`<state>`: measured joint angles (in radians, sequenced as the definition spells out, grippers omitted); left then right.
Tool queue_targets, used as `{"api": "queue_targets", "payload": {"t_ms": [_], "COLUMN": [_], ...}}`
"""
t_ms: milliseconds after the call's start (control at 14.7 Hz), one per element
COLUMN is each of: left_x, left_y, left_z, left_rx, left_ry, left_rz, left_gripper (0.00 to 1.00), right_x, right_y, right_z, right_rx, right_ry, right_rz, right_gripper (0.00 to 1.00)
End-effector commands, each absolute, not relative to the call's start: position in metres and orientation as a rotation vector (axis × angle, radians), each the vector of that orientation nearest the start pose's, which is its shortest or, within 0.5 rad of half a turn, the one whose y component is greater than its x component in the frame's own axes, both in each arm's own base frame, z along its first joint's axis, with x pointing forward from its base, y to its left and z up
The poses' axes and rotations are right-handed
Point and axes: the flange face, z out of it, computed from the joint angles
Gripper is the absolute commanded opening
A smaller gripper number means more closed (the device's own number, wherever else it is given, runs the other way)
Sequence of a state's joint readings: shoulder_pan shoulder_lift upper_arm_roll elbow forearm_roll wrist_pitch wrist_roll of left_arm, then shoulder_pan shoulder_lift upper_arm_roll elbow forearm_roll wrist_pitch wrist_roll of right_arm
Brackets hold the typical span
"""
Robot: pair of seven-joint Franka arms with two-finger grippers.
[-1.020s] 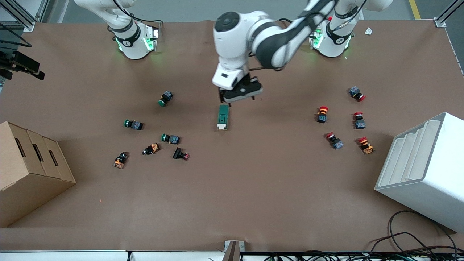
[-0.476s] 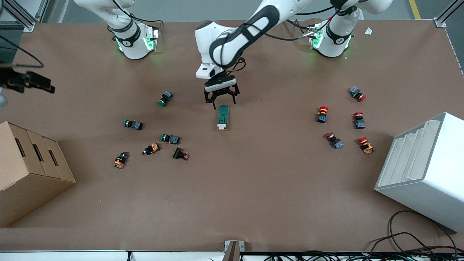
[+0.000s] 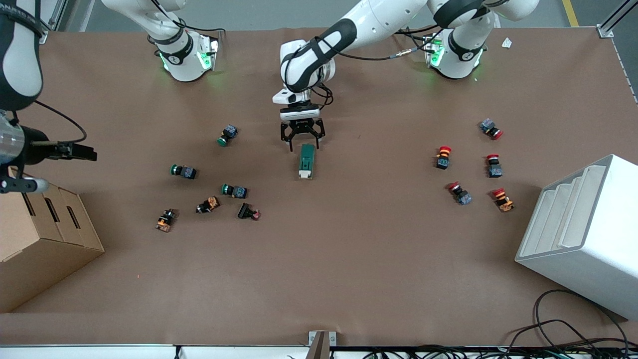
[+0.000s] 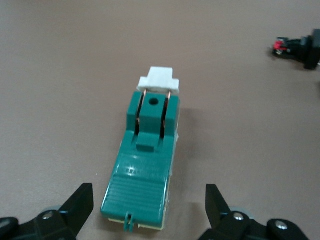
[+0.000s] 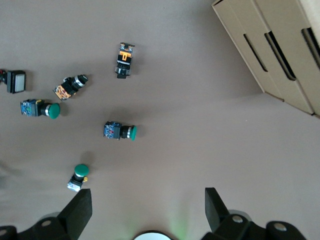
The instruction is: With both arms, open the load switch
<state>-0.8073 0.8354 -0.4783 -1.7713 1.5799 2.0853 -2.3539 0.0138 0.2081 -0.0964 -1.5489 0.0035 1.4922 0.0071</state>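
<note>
The load switch [image 3: 306,161] lies mid-table, a dark-green block with its white toggle piece [image 4: 159,80] at the end nearer the front camera. My left gripper [image 3: 302,143] is low over the switch's other end, open. In the left wrist view the load switch [image 4: 145,165] lies between the two black fingers [image 4: 80,205] with a gap on each side, and the left gripper [image 4: 148,189] touches nothing. My right gripper [image 3: 79,151] hangs high over the right arm's end of the table, open and empty. In its own view the right gripper [image 5: 148,195] looks down on the push buttons.
Green-capped and orange push buttons [image 3: 234,190] are scattered toward the right arm's end, beside a cardboard box [image 3: 40,234]. Red-capped push buttons [image 3: 468,164] and a white foam bin [image 3: 583,234] are at the left arm's end. Cables [image 3: 563,334] lie at the front edge.
The left arm swung down and turned its open gripper onto the switch's end. The right hand came down toward the cardboard box. The switch has not moved.
</note>
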Motion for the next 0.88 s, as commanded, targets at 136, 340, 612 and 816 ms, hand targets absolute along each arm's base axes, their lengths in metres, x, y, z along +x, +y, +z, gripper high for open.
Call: {"api": "queue_targets", "payload": {"t_ms": [136, 340, 612, 816], "left_x": [0.226, 0.215, 0.205, 0.207], "left_y": [-0.569, -0.562, -0.562, -0.562], "left_z": [0.104, 0.089, 0.074, 0.071], "left_rx": [-2.804, -2.798, -2.784, -2.783], "left_ry": [0.062, 0.065, 0.08, 0.078], "left_rz": [-1.475, -1.573, -1.598, -1.596], "left_gripper": [0.99, 0.99, 0.99, 0.99], "right_x": [0.605, 0.612, 0.612, 0.604], "right_y": [0.036, 0.115, 0.225, 0.304], "right_z": [0.471, 0.434, 0.374, 0.314], "right_rx": [-3.017, -2.889, -2.709, -2.553], "right_ry": [0.69, 1.084, 1.55, 1.806], "right_rz": [0.431, 0.481, 0.46, 0.389], "right_gripper": [1.0, 1.0, 1.0, 1.0]}}
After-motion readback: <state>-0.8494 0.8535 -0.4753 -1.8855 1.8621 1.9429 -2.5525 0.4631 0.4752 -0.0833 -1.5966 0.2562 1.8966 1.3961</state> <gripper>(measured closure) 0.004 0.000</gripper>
